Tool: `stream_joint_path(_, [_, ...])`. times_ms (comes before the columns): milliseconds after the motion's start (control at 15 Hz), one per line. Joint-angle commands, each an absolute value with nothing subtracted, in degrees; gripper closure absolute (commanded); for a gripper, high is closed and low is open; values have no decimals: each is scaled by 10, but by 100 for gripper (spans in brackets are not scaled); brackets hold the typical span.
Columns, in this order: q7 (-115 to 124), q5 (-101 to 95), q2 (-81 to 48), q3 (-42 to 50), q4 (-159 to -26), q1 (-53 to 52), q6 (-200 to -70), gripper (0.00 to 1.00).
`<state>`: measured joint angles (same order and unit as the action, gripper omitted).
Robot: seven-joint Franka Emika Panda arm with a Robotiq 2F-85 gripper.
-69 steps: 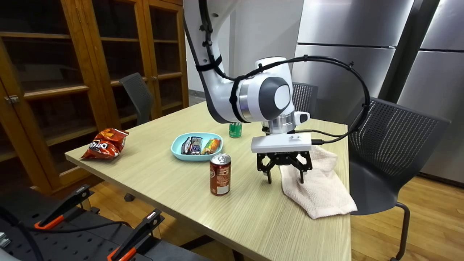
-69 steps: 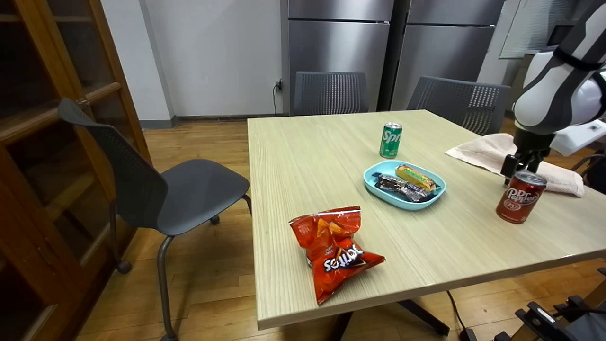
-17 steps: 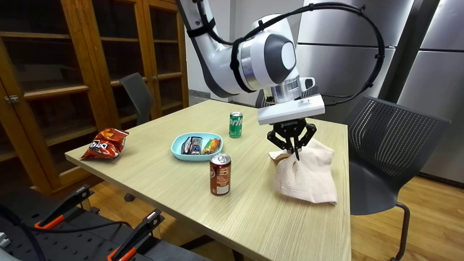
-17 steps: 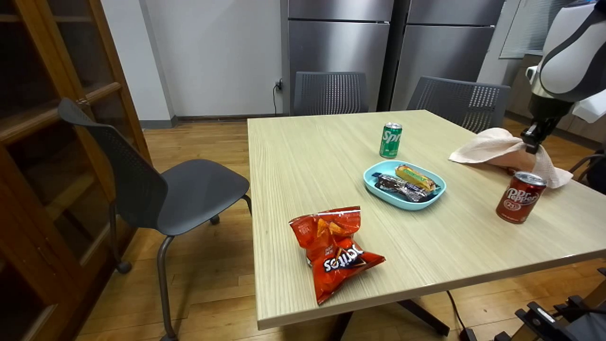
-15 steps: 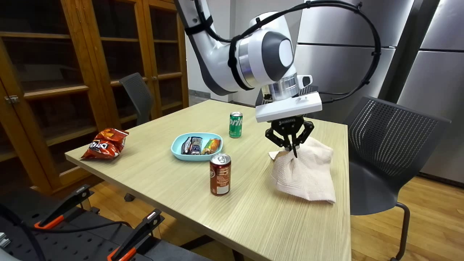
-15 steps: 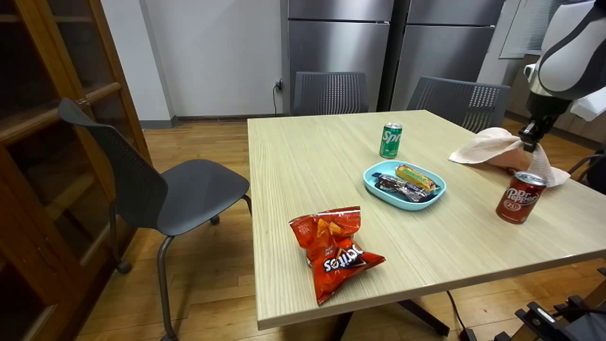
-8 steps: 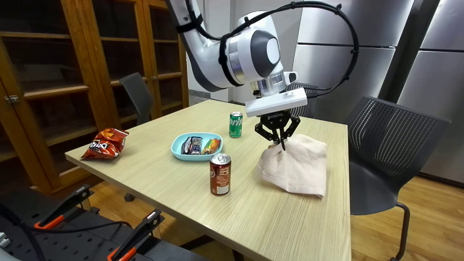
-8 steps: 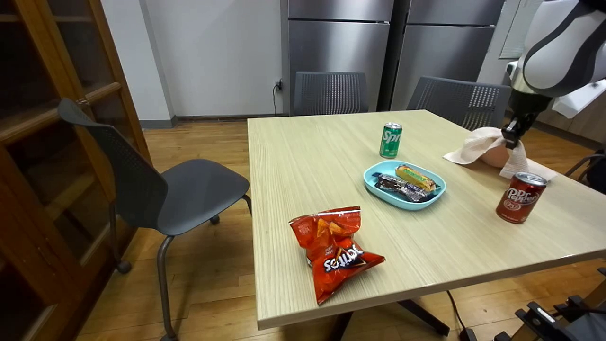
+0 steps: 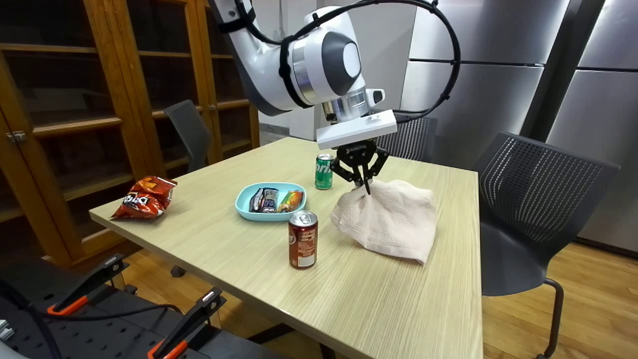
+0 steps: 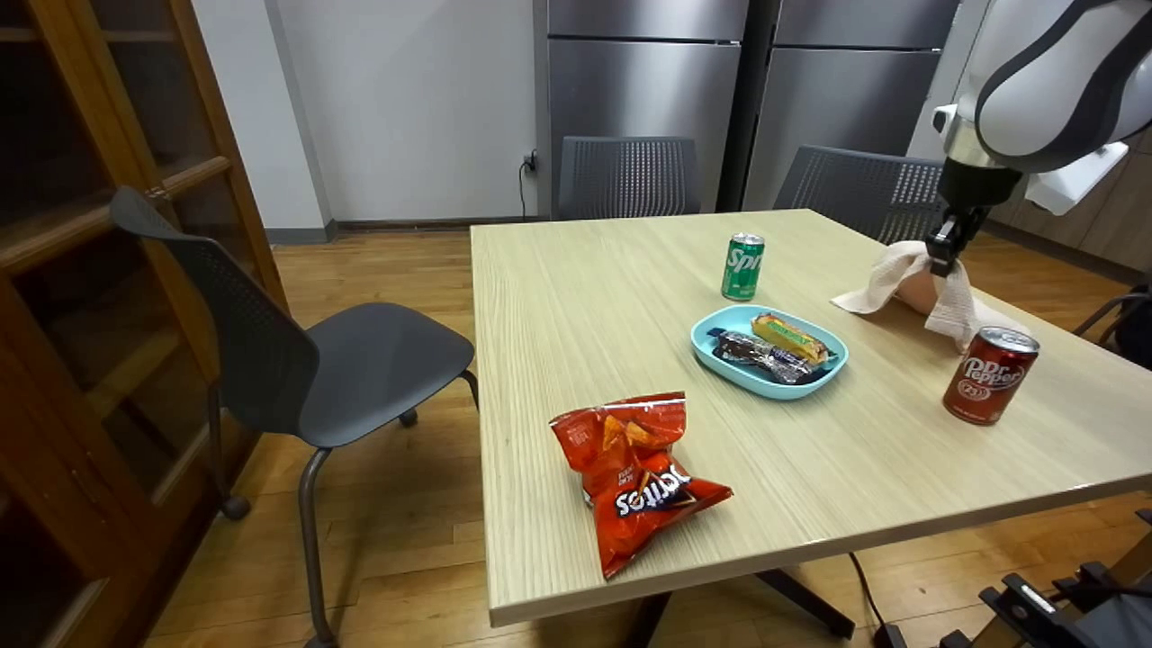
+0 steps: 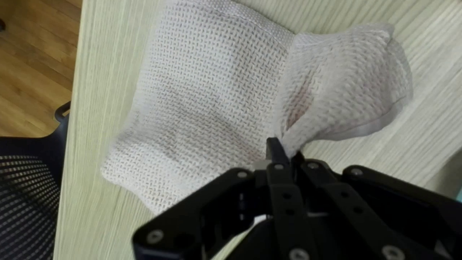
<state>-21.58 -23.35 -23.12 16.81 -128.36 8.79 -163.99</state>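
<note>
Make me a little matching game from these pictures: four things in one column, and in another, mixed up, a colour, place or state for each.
Things:
1. cloth
2. bag of chips
3. dish
4. Sprite can

Descriptions:
A. light blue, with wrapped snacks inside
B. pinched in the robot's gripper
C. green, standing upright
D. red, lying near a corner of the table

Right pairs: 1-B, 2-D, 3-A, 4-C.

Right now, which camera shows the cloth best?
The wrist view: there the cloth looks largest and its weave shows clearly, with the gripper pinching it. Both exterior views show it smaller, draping below the gripper.
</note>
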Motion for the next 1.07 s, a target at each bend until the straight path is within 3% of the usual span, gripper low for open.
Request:
stream_joint_path(0, [-200, -269, -184, 166, -1325, 66, -1632, 99])
stream_joint_path(1000, [-129, -332, -152, 123, -1363, -42, -1621, 99])
